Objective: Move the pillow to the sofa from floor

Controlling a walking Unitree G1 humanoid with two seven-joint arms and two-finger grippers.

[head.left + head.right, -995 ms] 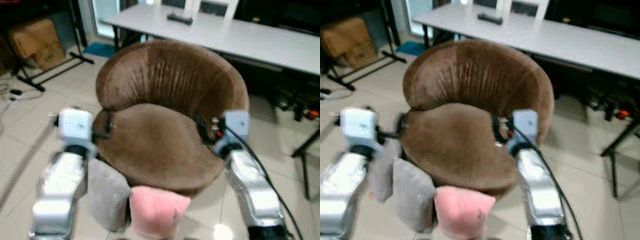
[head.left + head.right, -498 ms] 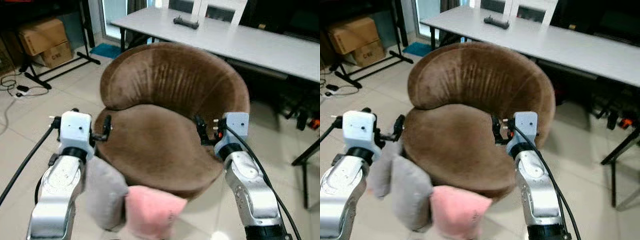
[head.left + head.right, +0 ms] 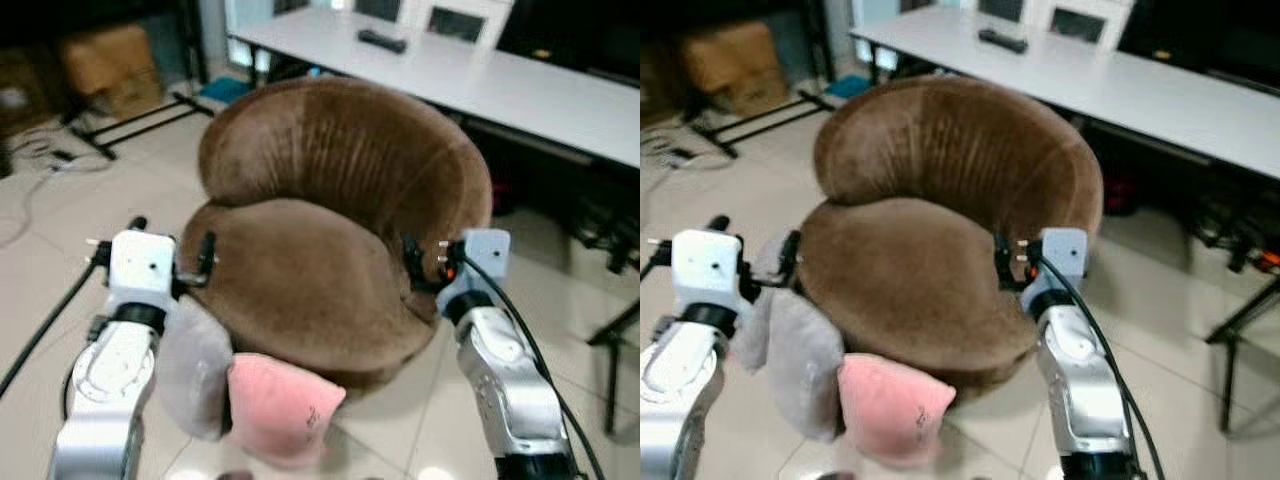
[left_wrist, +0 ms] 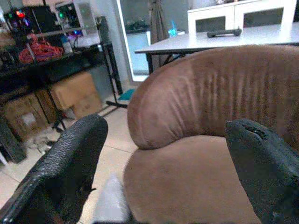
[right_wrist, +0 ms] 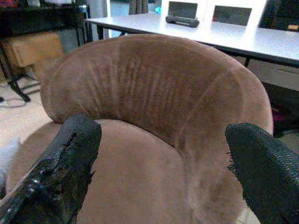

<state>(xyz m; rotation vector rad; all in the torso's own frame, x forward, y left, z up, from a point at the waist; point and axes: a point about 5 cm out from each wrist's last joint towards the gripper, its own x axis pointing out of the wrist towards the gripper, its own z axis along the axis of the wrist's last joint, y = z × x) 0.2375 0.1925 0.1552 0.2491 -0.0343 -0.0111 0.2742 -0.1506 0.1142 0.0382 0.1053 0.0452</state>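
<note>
pillows sit low in the left eye view: a soft pink fabric pillow (image 3: 282,408) at lower centre and a grey plush pillow (image 3: 196,365) just left of it, both leaning against the front of the round brown velvet sofa chair (image 3: 330,230) that takes up the middle. the left gripper (image 3: 170,265) hovers at centre left, close above the grey pillow and up and left of the pink one; the right gripper (image 3: 425,268) hangs at centre right by the sofa's other side, well apart from both pillows, so the left arm looks the nearer for a pick. right eye view repeats this, with the pink pillow (image 3: 890,408) lower than both grippers, its long axis running roughly across the frame. left wrist view has its two black fingers (image 4: 60,168) spread wide with nothing between them, the sofa ahead and a bit of grey pillow at the bottom edge. right wrist view likewise shows widely parted, empty fingers (image 5: 70,158) facing the sofa back, a long white table (image 5: 219,35) behind.
</note>
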